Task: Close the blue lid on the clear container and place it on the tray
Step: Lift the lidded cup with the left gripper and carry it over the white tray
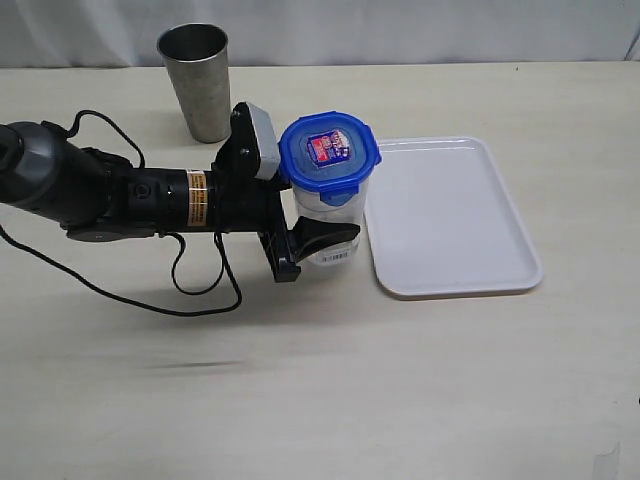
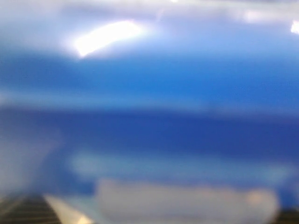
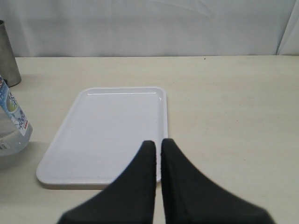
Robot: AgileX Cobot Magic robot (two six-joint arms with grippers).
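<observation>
My left gripper (image 1: 328,222) stands wide and clamps the lower part of the clear container (image 1: 335,210). The near finger (image 1: 330,237) presses on its side, just above the barcode label (image 1: 336,256). The blue lid (image 1: 329,150) sits on the container's mouth, and my left wrist camera sees only blurred blue. Whether the container rests on the table (image 1: 320,380), I cannot tell. It is just beside the tray (image 1: 500,275), not on it. My right gripper (image 3: 158,151) is pressed together and holds nothing, with its tips near the tray's rim. A metal tumbler (image 1: 197,80) stands behind my left arm.
</observation>
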